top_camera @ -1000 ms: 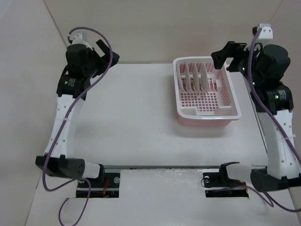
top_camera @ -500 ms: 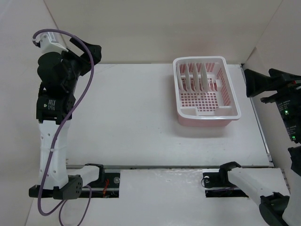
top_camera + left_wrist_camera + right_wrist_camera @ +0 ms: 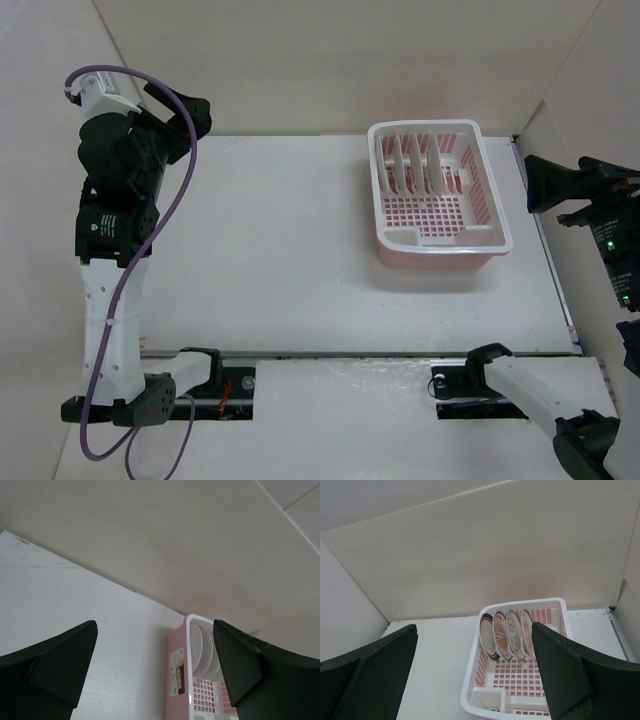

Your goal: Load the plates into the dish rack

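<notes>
The pink dish rack [image 3: 441, 232] with its white rim stands at the back right of the table. Several plates [image 3: 410, 166] stand upright on edge in a row between its pegs at the far end. The right wrist view shows their faces [image 3: 500, 632]: one plain with a dark rim, others with orange centres. The left wrist view shows the rack's wall [image 3: 177, 670] and the plates' white backs [image 3: 200, 650]. My left gripper [image 3: 188, 113] is open and empty, raised at the far left. My right gripper [image 3: 548, 188] is open and empty, right of the rack.
The white table [image 3: 270, 250] is walled by beige panels at the back and sides. Both arm bases sit at the near edge. A label is stuck on the rack's outer wall [image 3: 176, 672].
Over the last second both arms pulled back: the left gripper went up and left, the right gripper swung from the rack's far corner out to the right edge. The plates stayed put.
</notes>
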Controlling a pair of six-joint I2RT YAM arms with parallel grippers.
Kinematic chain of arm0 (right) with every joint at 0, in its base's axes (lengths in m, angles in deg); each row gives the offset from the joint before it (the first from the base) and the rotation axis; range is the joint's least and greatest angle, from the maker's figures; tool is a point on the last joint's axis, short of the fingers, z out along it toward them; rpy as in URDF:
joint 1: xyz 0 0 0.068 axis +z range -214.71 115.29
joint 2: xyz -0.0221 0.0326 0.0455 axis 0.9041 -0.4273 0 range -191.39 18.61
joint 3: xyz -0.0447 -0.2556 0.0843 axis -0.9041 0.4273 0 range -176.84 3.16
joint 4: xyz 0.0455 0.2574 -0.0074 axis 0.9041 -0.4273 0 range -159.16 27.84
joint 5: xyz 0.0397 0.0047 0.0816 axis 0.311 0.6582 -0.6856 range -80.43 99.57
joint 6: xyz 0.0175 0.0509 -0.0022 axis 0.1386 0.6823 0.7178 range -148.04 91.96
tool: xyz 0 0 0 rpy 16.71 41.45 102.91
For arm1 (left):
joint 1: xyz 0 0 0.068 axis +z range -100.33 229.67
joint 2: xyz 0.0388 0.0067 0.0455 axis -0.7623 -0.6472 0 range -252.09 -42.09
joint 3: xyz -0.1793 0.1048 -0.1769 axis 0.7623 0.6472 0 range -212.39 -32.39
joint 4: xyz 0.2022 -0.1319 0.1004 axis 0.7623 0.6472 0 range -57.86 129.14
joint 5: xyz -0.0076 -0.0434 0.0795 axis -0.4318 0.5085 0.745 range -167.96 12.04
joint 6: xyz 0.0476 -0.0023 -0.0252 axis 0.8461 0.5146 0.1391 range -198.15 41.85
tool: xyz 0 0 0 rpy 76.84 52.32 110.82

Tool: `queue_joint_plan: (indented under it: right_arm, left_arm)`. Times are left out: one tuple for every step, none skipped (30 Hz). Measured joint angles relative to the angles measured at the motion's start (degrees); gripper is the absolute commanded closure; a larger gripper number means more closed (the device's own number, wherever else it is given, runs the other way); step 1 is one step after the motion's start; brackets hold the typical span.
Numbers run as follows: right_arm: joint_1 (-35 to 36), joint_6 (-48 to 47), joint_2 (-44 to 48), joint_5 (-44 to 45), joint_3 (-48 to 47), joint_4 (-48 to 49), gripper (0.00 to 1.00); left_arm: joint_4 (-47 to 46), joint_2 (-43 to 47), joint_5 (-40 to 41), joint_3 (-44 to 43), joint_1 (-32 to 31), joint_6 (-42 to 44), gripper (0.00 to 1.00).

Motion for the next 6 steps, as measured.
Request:
queue_joint_plan:
  right_arm:
    - [0.0,0.0,0.0,0.1,-0.1,0.0,0.00]
    - [0.0,0.0,0.0,0.2,-0.2,0.0,0.00]
    - [0.0,-0.1,0.0,0.3,-0.3,0.0,0.00]
    - [0.0,-0.2,0.0,0.5,-0.3,0.0,0.00]
    - [0.0,-0.2,0.0,0.7,-0.3,0.0,0.00]
    - [0.0,-0.2,0.0,0.9,-0.3,0.0,0.00]
  left_arm:
    - [0.0,0.0,0.0,0.0,0.0,0.0,0.00]
    - [0.0,0.0,0.0,0.0,0.0,0.0,0.00]
    - [0.0,0.0,0.1,0.0,0.0,0.0,0.00]
    - [0.0,0.0,0.1,0.0,0.0,0.0,0.00]
    - [0.0,0.0,0.1,0.1,0.0,0.0,0.00]
    - [0.0,0.1,0.1,0.3,0.0,0.0,0.00]
